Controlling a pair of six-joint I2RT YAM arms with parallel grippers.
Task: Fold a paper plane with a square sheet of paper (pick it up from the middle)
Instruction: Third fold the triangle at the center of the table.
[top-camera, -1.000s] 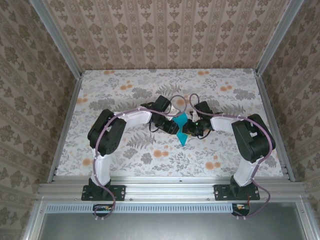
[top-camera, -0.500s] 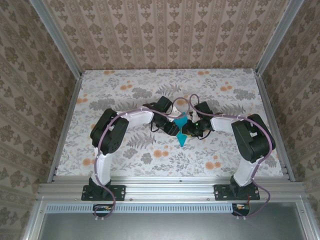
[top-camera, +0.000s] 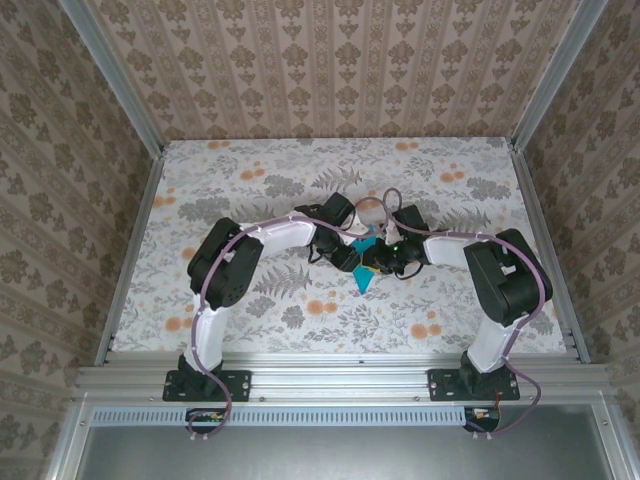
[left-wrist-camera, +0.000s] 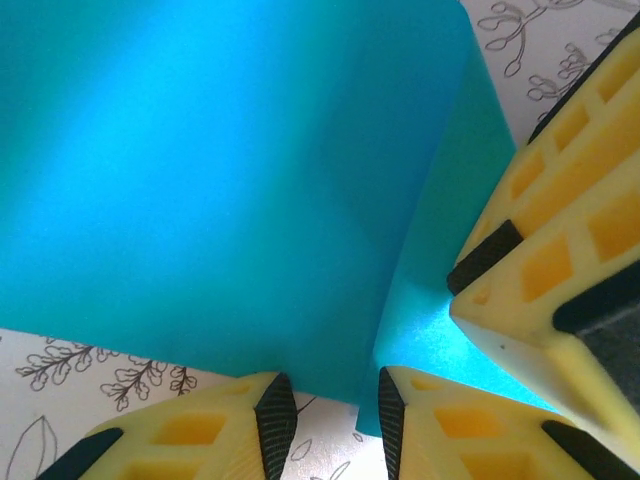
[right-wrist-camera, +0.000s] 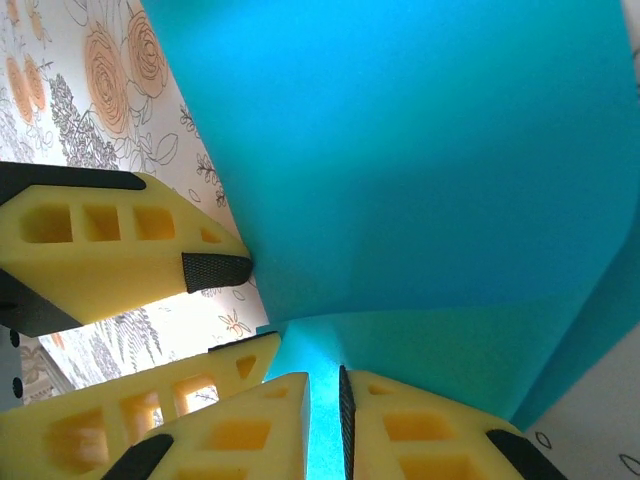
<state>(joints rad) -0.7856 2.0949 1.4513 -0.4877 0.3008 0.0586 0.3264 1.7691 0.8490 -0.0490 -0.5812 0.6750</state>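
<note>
Where the two arms converge over the middle of the floral-patterned worktop (top-camera: 250, 180), the square sheet of paper (top-camera: 362, 278) is found between the two hands and is largely covered by them in the top view. A teal point is seen projecting toward the near edge, and a small patch shows on the far side. The sheet is not flat: in both wrist views it is seen bent into broad panels that meet along a fold.

The right hand (right-wrist-camera: 322, 405) is recorded as closed to a thin slit, with a strip of the teal paper clamped between its pads (right-wrist-camera: 345, 390). From that grip the sheet spreads across the upper part of the right wrist view.

The left hand (left-wrist-camera: 335, 400) is noted at a narrow setting, its pads (left-wrist-camera: 275, 410) parted by a small gap. The lower edge of the sheet, at the fold, is seen lying in that gap, with worktop pattern visible below it. Whether the pads bear on the paper cannot be told. In the right wrist view the left hand's fingers (right-wrist-camera: 120, 235) are seen just beside the right hand, one on each side of the fold at the sheet's edge. In the left wrist view one finger of the right hand (left-wrist-camera: 560, 200) is seen close at the right, against the lighter panel of the sheet.
</note>
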